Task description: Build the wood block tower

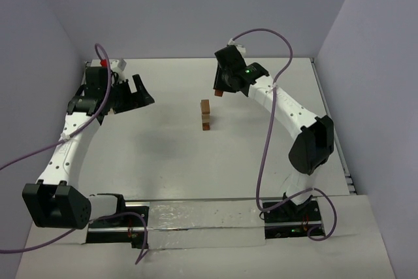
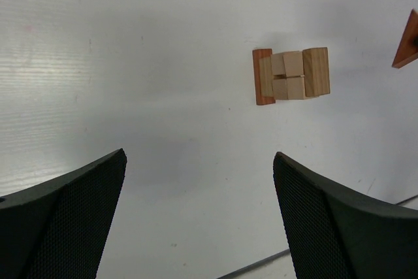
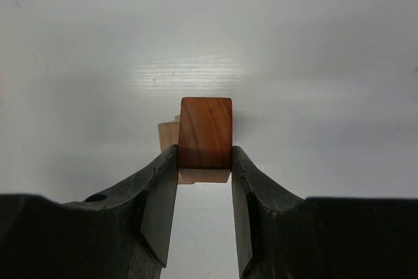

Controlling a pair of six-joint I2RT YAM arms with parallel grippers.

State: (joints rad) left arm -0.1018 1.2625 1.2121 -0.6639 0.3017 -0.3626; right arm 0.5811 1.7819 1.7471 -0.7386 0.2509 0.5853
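Note:
The tower [image 1: 206, 115] stands mid-table as a narrow stack of tan wood blocks with a reddish-brown one at its base. In the left wrist view the tower [image 2: 290, 76] lies ahead and to the right. My right gripper [image 1: 220, 90] hovers just behind and to the right of the tower, shut on a reddish-brown block [image 3: 205, 132] between its fingertips [image 3: 204, 155]. That held block [image 2: 406, 42] peeks in at the right edge of the left wrist view. A tan block [image 3: 168, 134] shows behind it, mostly hidden. My left gripper [image 1: 134, 98] is far left of the tower, open [image 2: 199, 155] and empty.
Pale lavender walls enclose the white table [image 1: 163, 155] at the back and both sides. Purple cables [image 1: 264, 155] loop over both arms. The table's front edge crosses the bottom of the left wrist view.

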